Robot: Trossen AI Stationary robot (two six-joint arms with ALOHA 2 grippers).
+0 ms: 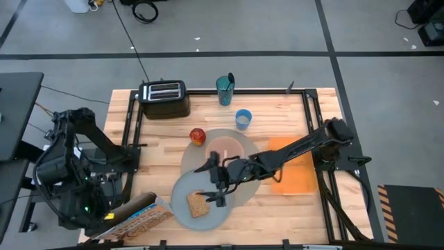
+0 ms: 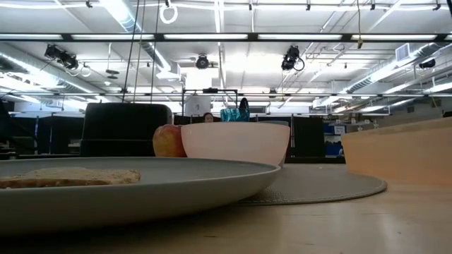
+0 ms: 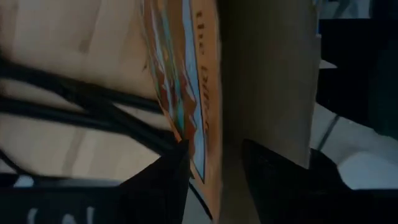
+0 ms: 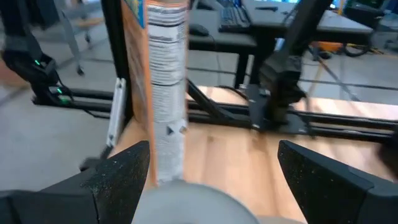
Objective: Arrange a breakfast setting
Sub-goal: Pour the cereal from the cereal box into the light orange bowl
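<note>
The grey plate (image 1: 220, 208) lies at the front centre, overlapping the round placemat (image 1: 253, 149), with the toast slice (image 1: 198, 203) on it. The pink bowl (image 1: 225, 148) sits on the placemat, the red apple (image 1: 198, 135) at its far left rim, and the light-blue cup (image 1: 243, 119) behind it. My right gripper (image 1: 211, 182) hovers open and empty over the plate's far edge, fingers pointing toward the table's left. My left gripper (image 1: 111, 217) is at the front left corner, part open at the cereal box (image 1: 142, 215). I cannot make out the spoon. My left gripper has the cereal box between its two fingers (image 3: 168, 180), which are part open around a thin edge of it where the printed face meets the brown card (image 3: 208, 155). The box stands upright in the right wrist view (image 4: 165, 87). Whether its bottom rests on the table I cannot tell.
The black toaster (image 1: 164, 97) and a teal cup (image 1: 224, 90) stand at the far edge. The orange mat (image 1: 295, 167) lies right of the placemat, under my right arm. A black frame rail (image 4: 280, 121) runs along the table's left side.
</note>
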